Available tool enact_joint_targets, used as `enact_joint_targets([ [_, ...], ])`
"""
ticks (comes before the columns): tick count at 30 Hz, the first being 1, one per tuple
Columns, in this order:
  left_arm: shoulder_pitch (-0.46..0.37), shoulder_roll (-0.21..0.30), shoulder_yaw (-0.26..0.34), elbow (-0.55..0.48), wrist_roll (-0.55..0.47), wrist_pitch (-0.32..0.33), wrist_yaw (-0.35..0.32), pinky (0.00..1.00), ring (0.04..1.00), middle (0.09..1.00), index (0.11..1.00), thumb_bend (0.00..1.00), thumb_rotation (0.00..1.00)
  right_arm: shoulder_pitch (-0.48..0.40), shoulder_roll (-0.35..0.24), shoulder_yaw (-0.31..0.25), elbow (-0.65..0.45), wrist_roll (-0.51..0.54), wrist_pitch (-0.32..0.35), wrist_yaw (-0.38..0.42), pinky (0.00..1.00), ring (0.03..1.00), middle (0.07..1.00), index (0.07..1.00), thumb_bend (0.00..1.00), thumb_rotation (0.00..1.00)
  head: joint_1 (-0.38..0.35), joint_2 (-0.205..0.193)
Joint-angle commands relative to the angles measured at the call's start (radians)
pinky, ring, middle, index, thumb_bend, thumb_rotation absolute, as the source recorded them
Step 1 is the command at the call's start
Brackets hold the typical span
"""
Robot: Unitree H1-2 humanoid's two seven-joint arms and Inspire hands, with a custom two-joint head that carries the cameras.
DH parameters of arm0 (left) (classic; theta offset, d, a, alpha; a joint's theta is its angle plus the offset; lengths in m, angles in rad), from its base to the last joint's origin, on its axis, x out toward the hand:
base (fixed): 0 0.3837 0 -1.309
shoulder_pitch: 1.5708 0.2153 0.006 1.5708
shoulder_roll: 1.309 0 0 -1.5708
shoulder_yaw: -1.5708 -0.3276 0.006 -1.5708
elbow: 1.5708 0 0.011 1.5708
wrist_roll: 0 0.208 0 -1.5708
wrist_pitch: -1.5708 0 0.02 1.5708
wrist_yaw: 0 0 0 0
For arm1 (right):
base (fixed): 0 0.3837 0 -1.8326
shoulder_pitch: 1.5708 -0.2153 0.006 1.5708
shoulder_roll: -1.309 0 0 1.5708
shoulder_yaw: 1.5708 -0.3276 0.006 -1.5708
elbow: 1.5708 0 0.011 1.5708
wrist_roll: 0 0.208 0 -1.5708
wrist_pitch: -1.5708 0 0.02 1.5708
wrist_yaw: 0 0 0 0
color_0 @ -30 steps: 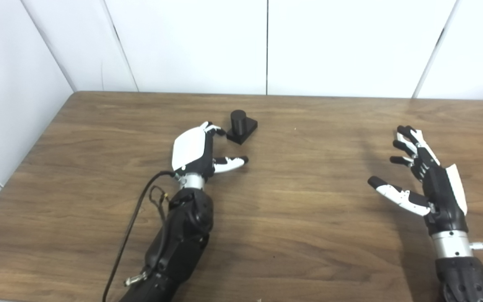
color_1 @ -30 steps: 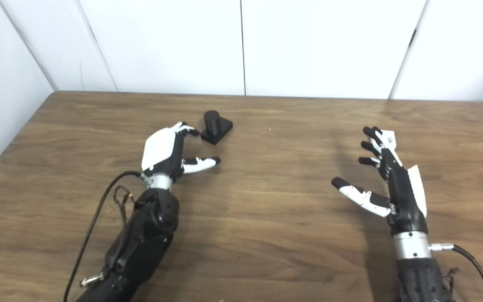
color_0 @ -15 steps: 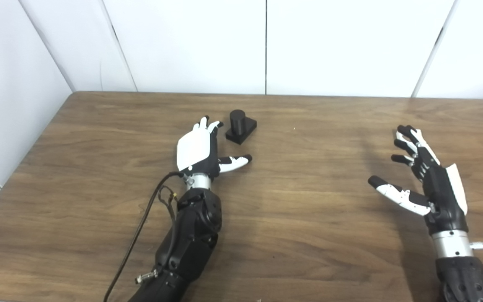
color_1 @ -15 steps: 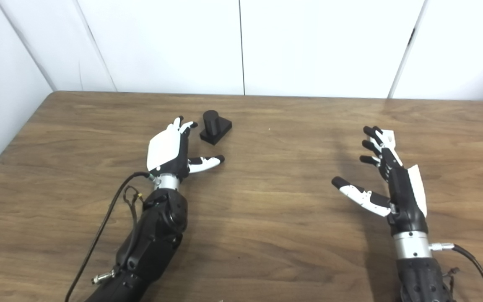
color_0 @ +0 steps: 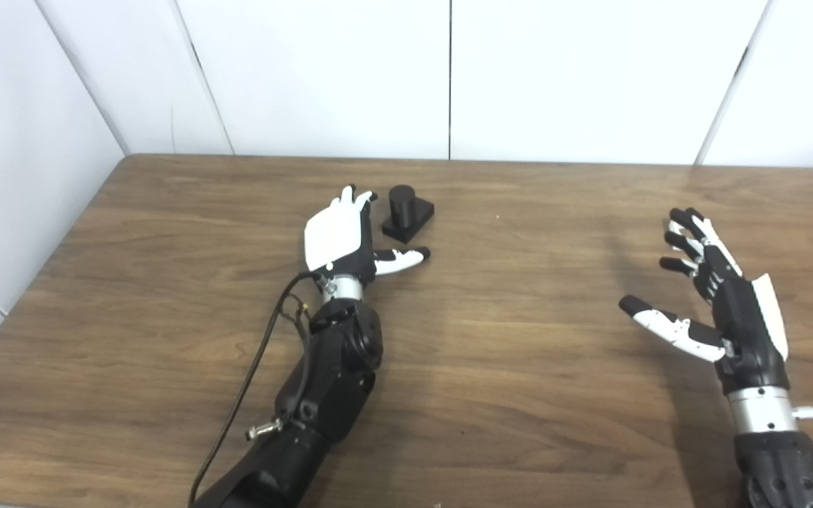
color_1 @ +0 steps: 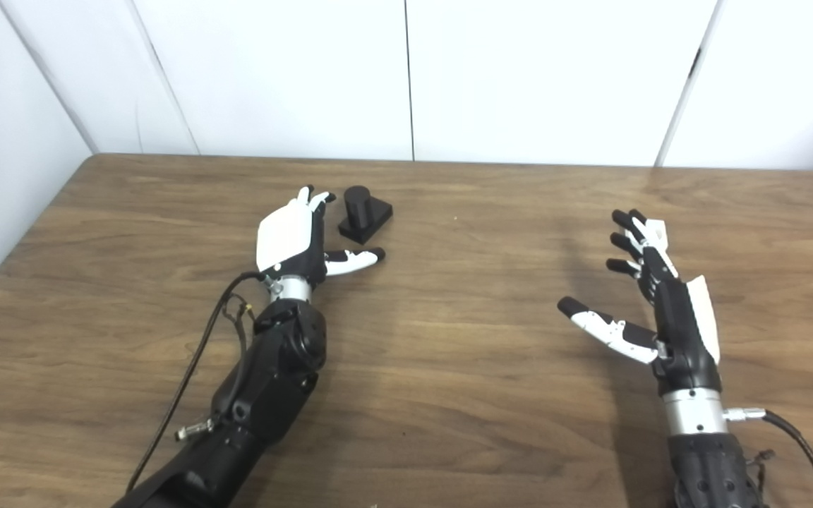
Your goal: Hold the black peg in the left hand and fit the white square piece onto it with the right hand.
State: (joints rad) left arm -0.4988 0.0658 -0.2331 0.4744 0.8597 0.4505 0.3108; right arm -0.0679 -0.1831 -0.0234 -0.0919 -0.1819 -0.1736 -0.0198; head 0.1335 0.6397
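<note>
Wood-grain counter (color_0: 519,367) against white panelled walls (color_0: 562,77), carrying black peg (color_0: 405,212); left hand (color_0: 339,236) and right hand (color_0: 720,300) both empty, fingers spread.

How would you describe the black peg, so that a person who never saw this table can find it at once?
On the wooden table, look toward the far edge, left of centre, just beyond the open left hand. The black peg stands there: a short upright cylinder on a square base, all black.
</note>
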Motion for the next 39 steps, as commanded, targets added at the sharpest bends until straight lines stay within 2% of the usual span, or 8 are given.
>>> enact_joint_targets([
  [1,-0.045,0.006,-0.004,0.043,-0.009,0.01,0.012,0.85,0.945,0.988,0.851,0.87,0.45,-0.022,0.0,-0.007,-0.032,0.004,-0.025,-0.006,0.75,0.871,0.965,0.89,0.61,0.26,-0.001,0.002],
  [14,-0.117,0.004,-0.041,0.201,-0.067,-0.009,0.075,0.78,0.92,0.96,0.773,0.86,0.47,-0.017,-0.001,-0.011,-0.044,-0.005,-0.022,-0.009,0.74,0.865,0.959,0.881,0.57,0.27,-0.007,0.01],
  [18,-0.117,0.007,-0.044,0.22,-0.086,-0.022,0.087,0.78,0.918,0.944,0.661,0.84,0.46,-0.015,-0.005,-0.013,-0.045,-0.009,-0.027,-0.011,0.74,0.864,0.96,0.884,0.57,0.3,-0.007,0.014],
  [21,-0.112,0.018,-0.05,0.227,-0.095,-0.04,0.096,0.82,0.88,0.877,0.542,0.76,0.42,-0.012,-0.006,-0.016,-0.049,-0.01,-0.026,-0.013,0.74,0.864,0.962,0.886,0.54,0.34,-0.003,0.016],
  [23,-0.111,0.023,-0.056,0.229,-0.098,-0.041,0.097,0.83,0.87,0.863,0.528,0.74,0.42,-0.011,-0.007,-0.018,-0.048,-0.01,-0.025,-0.014,0.74,0.864,0.96,0.883,0.54,0.34,-0.001,0.017],
  [29,-0.093,0.064,-0.097,0.167,-0.088,-0.017,0.033,0.86,0.846,0.833,0.532,0.67,0.46,-0.01,-0.003,-0.016,-0.053,-0.025,-0.011,-0.014,0.73,0.853,0.954,0.877,0.51,0.39,0.004,0.019],
  [33,-0.078,0.101,-0.137,0.102,-0.07,-0.007,-0.025,0.83,0.825,0.822,0.525,0.67,0.46,-0.009,0.0,-0.015,-0.054,-0.031,-0.009,-0.016,0.73,0.856,0.952,0.878,0.52,0.5,0.006,0.022],
  [39,-0.039,0.149,-0.162,-0.032,-0.034,0.018,-0.148,0.86,0.837,0.825,0.51,0.66,0.5,-0.006,0.0,-0.014,-0.059,-0.033,-0.008,-0.014,0.73,0.853,0.95,0.88,0.51,0.58,0.009,0.024],
])
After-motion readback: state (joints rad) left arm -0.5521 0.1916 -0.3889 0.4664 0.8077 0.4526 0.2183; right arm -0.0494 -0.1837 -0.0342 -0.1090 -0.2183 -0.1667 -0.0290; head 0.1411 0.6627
